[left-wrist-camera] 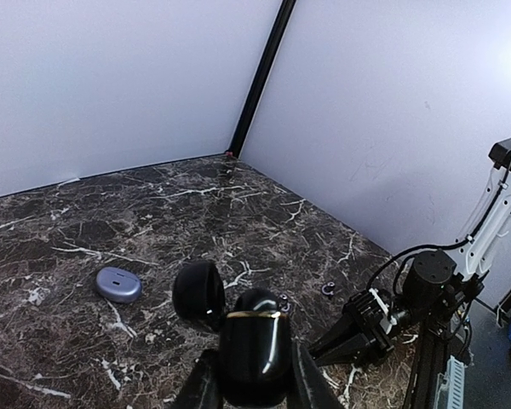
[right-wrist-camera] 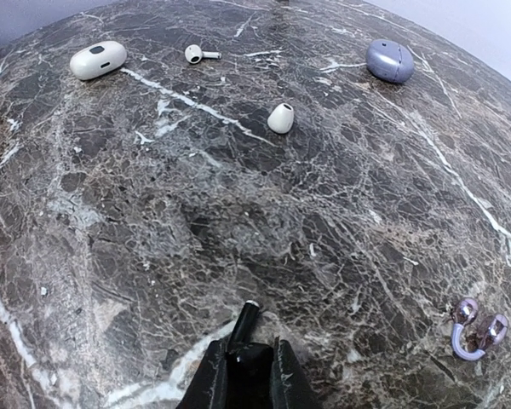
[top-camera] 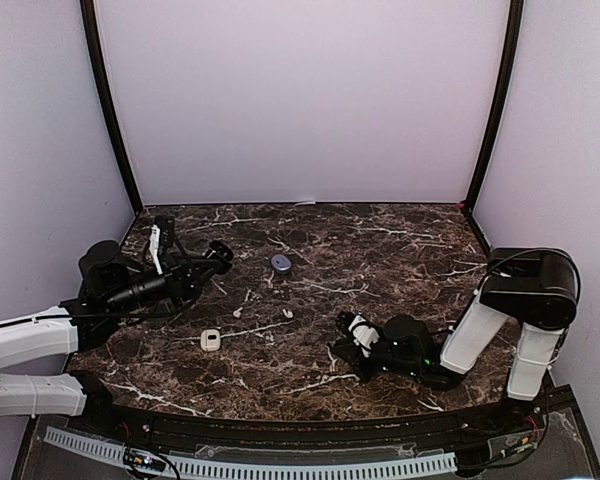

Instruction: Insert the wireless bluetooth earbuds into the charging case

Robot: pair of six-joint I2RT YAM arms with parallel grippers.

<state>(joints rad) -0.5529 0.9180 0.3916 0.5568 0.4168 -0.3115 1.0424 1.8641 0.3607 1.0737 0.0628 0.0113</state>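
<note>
Earbuds are lying in several places. The closest is a dark earbud point(right-wrist-camera: 247, 319), its short stem poking forward. The right claw point(right-wrist-camera: 245, 379) is clamping it between fingers standing nearly together, low over the bench point(right-wrist-camera: 238, 213). Toward the right edge of that wrist view, a single lilac clip-shaped earbud point(right-wrist-camera: 475, 332) is resting on the stone. Farther ahead a white earbud point(right-wrist-camera: 280, 118) without a stem is lying alone. Beyond it a white stemmed earbud point(right-wrist-camera: 196, 54) is lying near a white case point(right-wrist-camera: 97, 60), and a shut lilac case point(right-wrist-camera: 389, 60) is sitting well apart from them at the far right. Across the bench the left claw point(left-wrist-camera: 254, 375) is gripping a black charging case point(left-wrist-camera: 254, 345), its fingers pressing the case's sides, with the lid point(left-wrist-camera: 198, 291) standing open.
</note>
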